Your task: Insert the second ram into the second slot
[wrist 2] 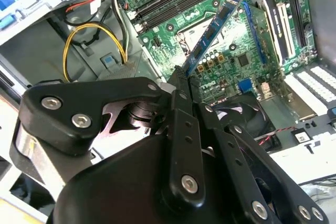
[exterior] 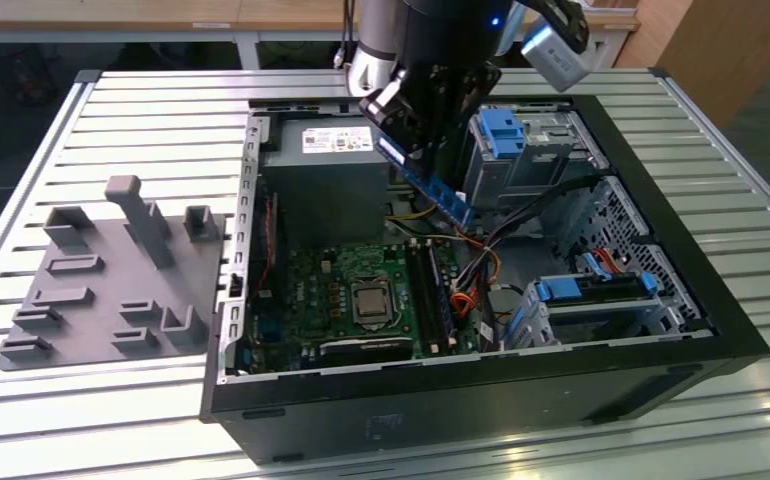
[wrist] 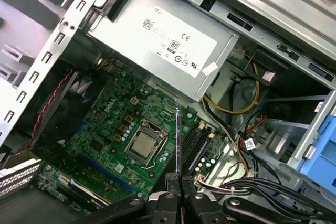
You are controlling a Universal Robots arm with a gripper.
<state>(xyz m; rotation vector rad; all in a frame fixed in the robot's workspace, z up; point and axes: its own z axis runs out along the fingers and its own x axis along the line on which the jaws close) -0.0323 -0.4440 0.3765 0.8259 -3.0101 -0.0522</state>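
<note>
Right now your gripper (exterior: 412, 150) pinches the second ram (exterior: 445, 196), tilted, above the motherboard (exterior: 312, 290), at twelve o'clock from the memory slots (exterior: 436, 290) in the exterior view. Lowered askew, it could snag the cables (exterior: 472, 243) or jam.

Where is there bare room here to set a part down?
Bare table slats lie beyond the grey fixture and nearer than it, at the exterior view's left of the case. Inside is crowded: the gripper holds the second ram over cables.
</note>
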